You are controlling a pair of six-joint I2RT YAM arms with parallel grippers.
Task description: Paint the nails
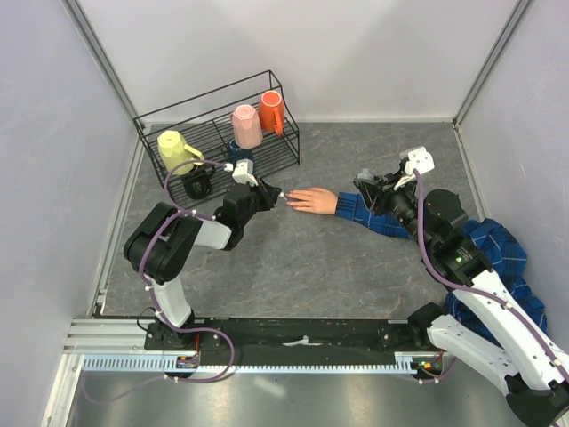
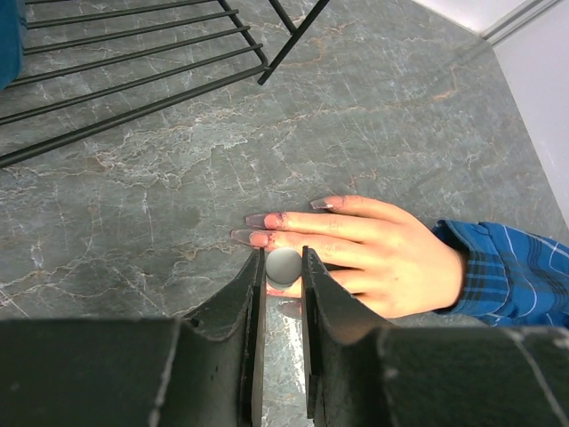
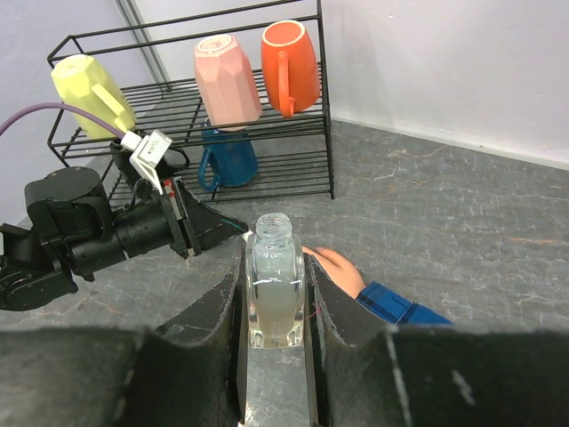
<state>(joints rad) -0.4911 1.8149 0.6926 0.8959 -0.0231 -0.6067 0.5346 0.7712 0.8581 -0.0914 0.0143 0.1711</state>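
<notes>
The peach-pink fake hand (image 1: 313, 201) lies palm down on the grey table, at the end of a blue plaid sleeve (image 1: 373, 216), with its fingers pointing left. Its long nails (image 2: 259, 220) show in the left wrist view, two with pink smears at the bases. My left gripper (image 2: 284, 258) is shut on a small grey round-topped brush cap (image 2: 284, 265), right over the nearer fingertips; the brush itself is hidden. My right gripper (image 3: 276, 262) is shut on a clear uncapped bottle (image 3: 274, 285) of pale liquid, held upright to the right of the hand.
A black wire rack (image 1: 218, 133) stands at the back left, holding yellow (image 1: 176, 149), pink (image 1: 246, 126), orange (image 1: 272, 111) and blue (image 1: 238, 149) mugs. White walls enclose the table. The sleeve's shirt (image 1: 498, 253) bunches at the right beside my right arm.
</notes>
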